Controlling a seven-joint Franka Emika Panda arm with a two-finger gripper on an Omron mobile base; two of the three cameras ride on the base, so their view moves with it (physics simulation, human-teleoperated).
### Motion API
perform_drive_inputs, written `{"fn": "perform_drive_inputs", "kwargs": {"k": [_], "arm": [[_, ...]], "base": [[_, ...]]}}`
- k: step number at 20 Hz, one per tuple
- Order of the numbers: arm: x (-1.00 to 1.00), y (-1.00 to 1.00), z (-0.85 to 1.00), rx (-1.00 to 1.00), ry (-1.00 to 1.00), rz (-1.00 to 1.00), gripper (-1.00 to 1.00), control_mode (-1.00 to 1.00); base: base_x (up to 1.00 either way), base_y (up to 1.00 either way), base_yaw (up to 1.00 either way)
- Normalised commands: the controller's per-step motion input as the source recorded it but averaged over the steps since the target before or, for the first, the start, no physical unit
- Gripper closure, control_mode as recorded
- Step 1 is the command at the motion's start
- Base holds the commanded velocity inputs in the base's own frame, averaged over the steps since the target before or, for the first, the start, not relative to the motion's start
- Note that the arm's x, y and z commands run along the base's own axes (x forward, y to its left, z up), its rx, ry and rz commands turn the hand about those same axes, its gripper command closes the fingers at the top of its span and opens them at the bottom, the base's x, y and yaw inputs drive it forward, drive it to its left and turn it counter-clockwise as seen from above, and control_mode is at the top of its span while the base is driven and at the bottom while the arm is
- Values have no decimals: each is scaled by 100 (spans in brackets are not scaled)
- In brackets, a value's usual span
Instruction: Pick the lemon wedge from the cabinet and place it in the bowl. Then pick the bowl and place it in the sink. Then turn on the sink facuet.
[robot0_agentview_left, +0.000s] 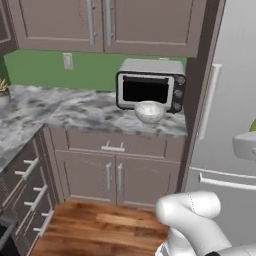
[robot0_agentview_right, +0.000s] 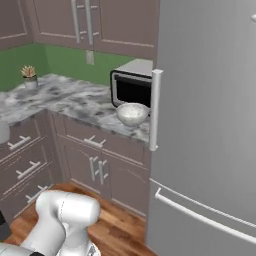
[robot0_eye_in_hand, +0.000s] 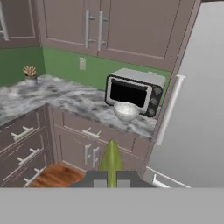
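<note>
Jaws closed on lemon wedge: small, light, slick, squashable. Bowl well ahead on counter: rigid, grip rim.

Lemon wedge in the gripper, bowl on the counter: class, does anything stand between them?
Nothing visible does. In the hand view the lemon wedge sits at the gripper, and open air leads to the bowl, which stands on the counter just before the toaster oven.

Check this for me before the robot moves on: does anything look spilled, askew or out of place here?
Nothing stands out. The bowl sits upright on the marble counter before the toaster oven; cabinet doors are closed. The gripper grips the lemon wedge.
</note>
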Motion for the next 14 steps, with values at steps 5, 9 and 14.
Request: {"fn": "perform_drive_inputs", "kwargs": {"k": [5,9,14], "arm": [[0,0,0,0,0,0,100,100],[0,0,0,0,0,0,100,100],[0,0,0,0,0,0,100,100]], "base": [[66,22,-30],[51,14,-35],[34,32,-33]]}}
